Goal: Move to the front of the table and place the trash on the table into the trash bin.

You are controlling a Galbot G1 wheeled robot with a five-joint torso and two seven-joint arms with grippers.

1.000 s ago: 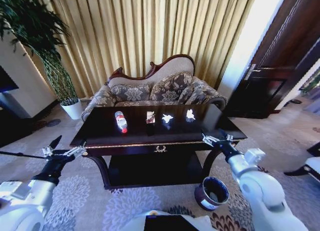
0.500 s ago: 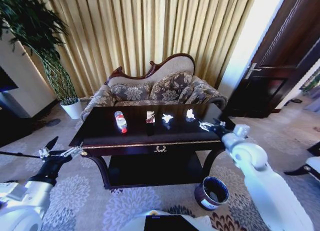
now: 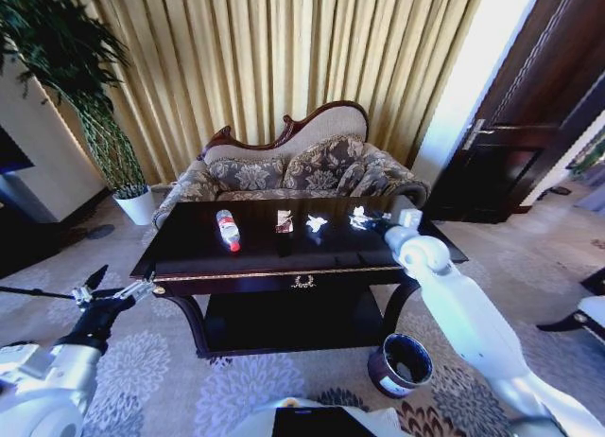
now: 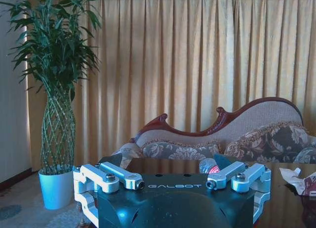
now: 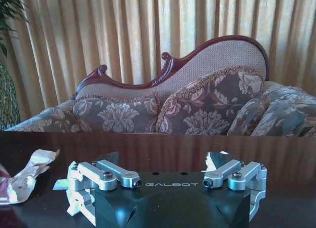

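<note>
Sofa (image 3: 293, 167): patterned, directly behind the table. Table (image 3: 284, 253): dark, glossy, carrying the trash in a row: bottle (image 3: 227, 229), wrapper (image 3: 285, 220), two crumpled papers (image 3: 316, 223). Trash bin (image 3: 401, 364): on the carpet beside the table's right leg. Right gripper (image 3: 364, 219): over the tabletop at the rightmost paper (image 3: 358, 213), fingers spread, holding nothing. Left gripper (image 3: 106, 292): off the table's left corner, spread, empty.

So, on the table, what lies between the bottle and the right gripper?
In the head view, between the bottle and the right gripper lie a brownish wrapper and a crumpled white paper.
</note>
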